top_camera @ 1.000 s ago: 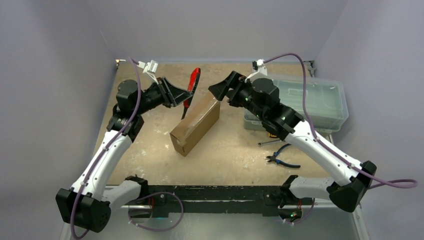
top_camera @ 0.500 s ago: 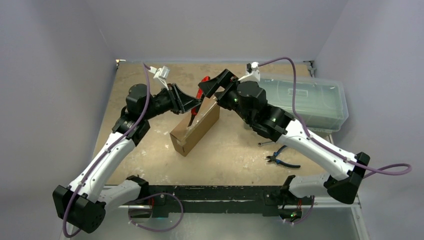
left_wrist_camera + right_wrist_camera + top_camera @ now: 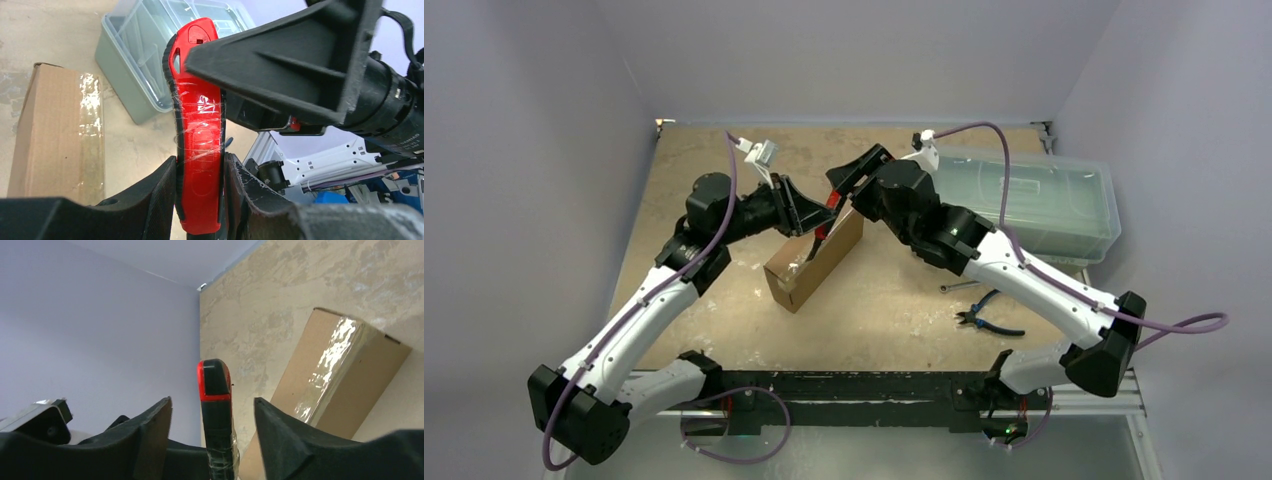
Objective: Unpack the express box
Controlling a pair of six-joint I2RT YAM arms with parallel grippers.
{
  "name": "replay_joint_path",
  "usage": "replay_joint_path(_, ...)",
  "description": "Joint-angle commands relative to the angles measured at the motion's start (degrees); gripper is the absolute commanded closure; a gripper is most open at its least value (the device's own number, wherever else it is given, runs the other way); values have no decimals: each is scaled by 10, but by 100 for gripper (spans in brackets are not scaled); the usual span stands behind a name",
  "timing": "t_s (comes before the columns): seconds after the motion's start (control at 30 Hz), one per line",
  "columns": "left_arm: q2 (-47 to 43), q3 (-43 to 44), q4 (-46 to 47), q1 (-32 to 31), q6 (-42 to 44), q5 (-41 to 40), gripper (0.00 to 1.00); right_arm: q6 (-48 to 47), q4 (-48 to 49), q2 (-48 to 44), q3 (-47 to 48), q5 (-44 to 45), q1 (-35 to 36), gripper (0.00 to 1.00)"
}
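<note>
The express box [image 3: 814,255] is a brown cardboard mailer lying shut at mid-table, with clear tape along one edge; it also shows in the left wrist view [image 3: 55,135] and the right wrist view [image 3: 335,375]. My left gripper [image 3: 809,215] is shut on a red-and-black utility knife [image 3: 197,135] and holds it over the box's far end. My right gripper [image 3: 844,185] is open. Its jaws stand on either side of the knife's free end [image 3: 216,405] with a gap on both sides.
A clear plastic lidded bin [image 3: 1044,205] stands at the right rear, also in the left wrist view [image 3: 150,60]. Blue-handled pliers [image 3: 989,318] and a small metal tool [image 3: 959,286] lie in front of the bin.
Both arms have moved towards each other above the box. The left gripper carried the knife to the right, and the open right gripper came round the knife's end.
</note>
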Motion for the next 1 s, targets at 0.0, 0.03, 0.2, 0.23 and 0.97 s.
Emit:
replay_joint_path(0.0, -4, 2, 39, -12, 27, -1, 100, 35, -9, 0, 18, 12, 0, 43)
replay_joint_path(0.03, -2, 5, 33, -15, 34, -2, 100, 32, -5, -1, 14, 11, 0, 49)
replay_joint_path(0.2, 4, 35, -32, -27, 74, -16, 100, 23, 18, -19, -3, 3, 0, 100)
replay_joint_path(0.23, 7, 46, -55, -28, 88, -23, 99, 22, 22, -24, -7, 3, 0, 100)
replay_joint_path(0.97, 33, 95, -145, -75, 154, -45, 93, -61, 107, -85, -94, -105, -2, 82)
